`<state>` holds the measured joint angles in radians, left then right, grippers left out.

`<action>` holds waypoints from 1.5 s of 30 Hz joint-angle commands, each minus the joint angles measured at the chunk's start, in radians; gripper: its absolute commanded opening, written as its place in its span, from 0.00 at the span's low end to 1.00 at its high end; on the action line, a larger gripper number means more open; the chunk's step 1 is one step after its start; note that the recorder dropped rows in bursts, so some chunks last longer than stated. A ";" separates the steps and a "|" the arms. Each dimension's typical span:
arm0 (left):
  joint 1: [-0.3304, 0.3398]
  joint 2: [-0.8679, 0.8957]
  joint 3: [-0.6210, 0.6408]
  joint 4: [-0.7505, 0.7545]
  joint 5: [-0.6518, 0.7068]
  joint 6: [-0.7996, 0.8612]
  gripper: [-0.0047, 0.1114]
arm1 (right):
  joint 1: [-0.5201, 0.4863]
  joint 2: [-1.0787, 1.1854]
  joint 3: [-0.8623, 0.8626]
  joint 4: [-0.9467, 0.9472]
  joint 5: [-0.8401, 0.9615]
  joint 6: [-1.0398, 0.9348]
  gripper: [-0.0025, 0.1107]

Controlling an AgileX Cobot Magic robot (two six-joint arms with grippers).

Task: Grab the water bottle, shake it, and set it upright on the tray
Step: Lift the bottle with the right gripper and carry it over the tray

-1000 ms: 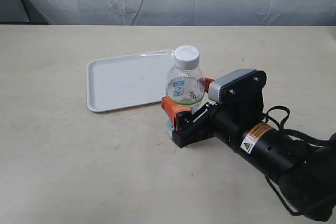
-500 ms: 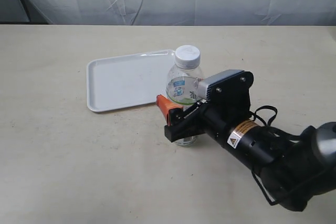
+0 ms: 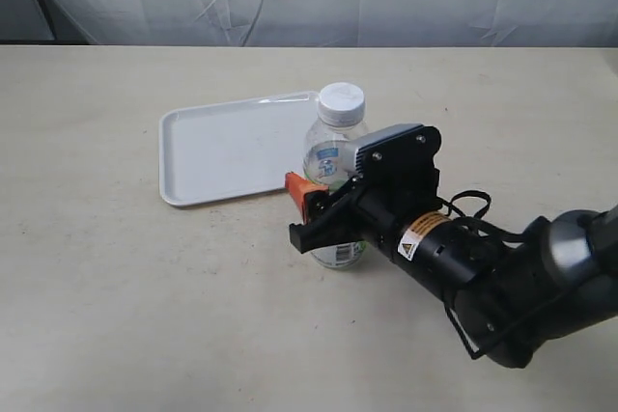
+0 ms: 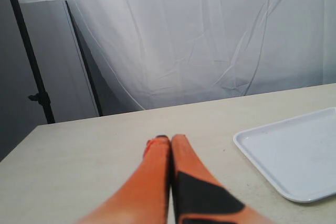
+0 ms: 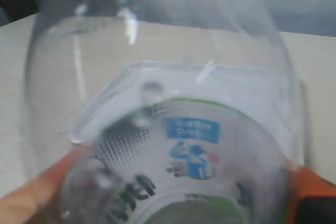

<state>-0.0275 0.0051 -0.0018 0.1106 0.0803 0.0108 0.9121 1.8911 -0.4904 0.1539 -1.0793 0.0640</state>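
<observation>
**Right claw (image 3: 331,185) astride the bottle (image 3: 330,156), left claw (image 4: 167,139) closed**

The right arm (image 3: 502,287) reaches in low from the near right of the exterior view. Its dark forearm slopes down toward the table (image 3: 106,277) and its wrist lies close to level. A grey camera housing (image 3: 388,145) rides on top of the wrist, beside the bottle's shoulder.

The bottle stands upright on the table with its white cap (image 3: 342,101) on. It is off the tray (image 3: 227,147), near the tray's near right corner.

The right claw sits at about the bottle's mid-height with the bottle between its fingers. In the exterior view one orange finger (image 3: 302,188) shows on the bottle's left side, and the other is hidden behind the bottle and the housing. In the right wrist view the clear body and its blue-marked label fill the frame. An orange finger lies against the wall on each side. Whether they grip the bottle or only touch it cannot be told.

The left claw points out over the table with its two orange fingers pressed together and nothing between them. In the left wrist view a corner of the tray lies off to one side of it, apart from the fingertips.
</observation>
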 commanded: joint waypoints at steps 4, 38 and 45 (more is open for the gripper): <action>-0.006 -0.005 0.002 0.003 -0.005 -0.004 0.04 | 0.002 0.004 -0.004 0.016 0.015 -0.004 0.02; -0.006 -0.005 0.002 0.003 -0.005 -0.004 0.04 | -0.084 -0.172 -0.793 0.096 0.764 -0.332 0.01; -0.006 -0.005 0.002 0.003 -0.005 -0.004 0.04 | -0.076 -0.014 -0.802 0.148 0.937 -0.295 0.01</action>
<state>-0.0275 0.0051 -0.0018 0.1106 0.0803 0.0108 0.8297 1.7947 -1.3108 0.2910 -0.2351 -0.2442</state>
